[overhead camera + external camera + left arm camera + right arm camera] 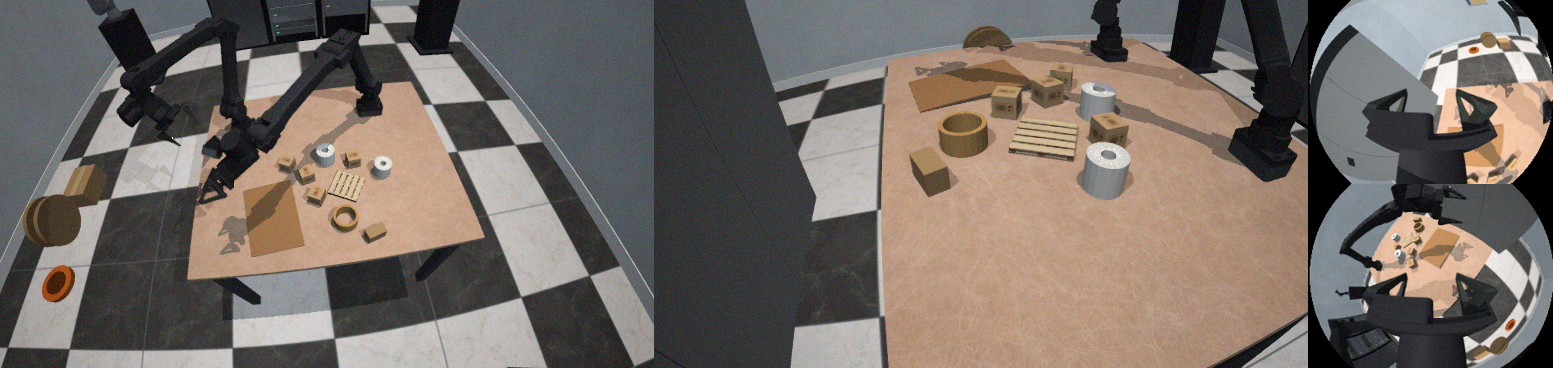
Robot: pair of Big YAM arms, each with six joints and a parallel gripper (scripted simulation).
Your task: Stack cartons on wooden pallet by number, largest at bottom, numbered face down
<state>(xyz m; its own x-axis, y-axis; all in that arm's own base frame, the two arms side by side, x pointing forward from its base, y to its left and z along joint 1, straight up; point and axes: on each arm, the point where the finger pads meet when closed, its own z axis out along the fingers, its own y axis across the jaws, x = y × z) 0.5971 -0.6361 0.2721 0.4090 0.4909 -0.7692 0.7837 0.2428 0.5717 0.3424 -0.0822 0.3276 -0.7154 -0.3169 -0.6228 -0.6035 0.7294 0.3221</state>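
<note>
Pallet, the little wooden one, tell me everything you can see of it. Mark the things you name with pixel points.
The pallet (pixel 346 186) (pixel 1042 149) (pixel 1407 240) is small, square and pale, wood by its look. Its top is a row of parallel slats with narrow gaps between them, and darker parts show beneath along one edge. It lies flat on the table (pixel 410 125) (pixel 1034 260) (pixel 1526 135) (pixel 1476 246), with nothing stacked on it. The cartons, white rolls and ring around it all stand clear, so only the table seems to touch it. I see no damage.
</note>
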